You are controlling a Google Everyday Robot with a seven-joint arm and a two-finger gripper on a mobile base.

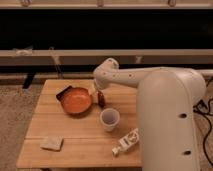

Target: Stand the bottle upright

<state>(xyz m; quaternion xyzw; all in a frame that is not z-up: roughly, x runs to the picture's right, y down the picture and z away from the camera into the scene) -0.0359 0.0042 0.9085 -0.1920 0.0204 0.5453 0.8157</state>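
The bottle (127, 141) lies on its side by the tabletop's (80, 135) front right corner; light, slick, squeezable plastic, I judge; I'd grip its body midway; my claw (96, 89) hangs released near the back edge.

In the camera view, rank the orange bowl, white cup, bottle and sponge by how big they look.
Largest: orange bowl.
Then white cup, bottle, sponge: alike, unranked.
The gripper hangs beside the bowl.

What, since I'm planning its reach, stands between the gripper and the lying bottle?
The white cup stands roughly on the line from the gripper, hovering by the orange bowl, to the bottle lying near the front edge of the table.
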